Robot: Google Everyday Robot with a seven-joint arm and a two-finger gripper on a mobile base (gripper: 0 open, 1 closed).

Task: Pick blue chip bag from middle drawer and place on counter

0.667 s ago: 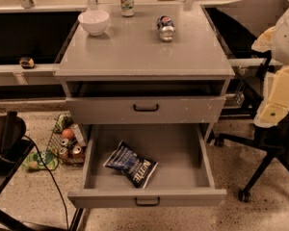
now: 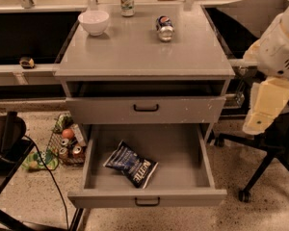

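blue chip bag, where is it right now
In the camera view the blue chip bag lies in the open middle drawer, left of centre; the gripper hangs at the right edge, apart from it.

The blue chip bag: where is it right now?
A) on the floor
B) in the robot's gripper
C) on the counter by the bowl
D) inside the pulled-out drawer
D: the blue chip bag lies inside the open middle drawer, while the gripper hangs off to the right, apart from the bag.
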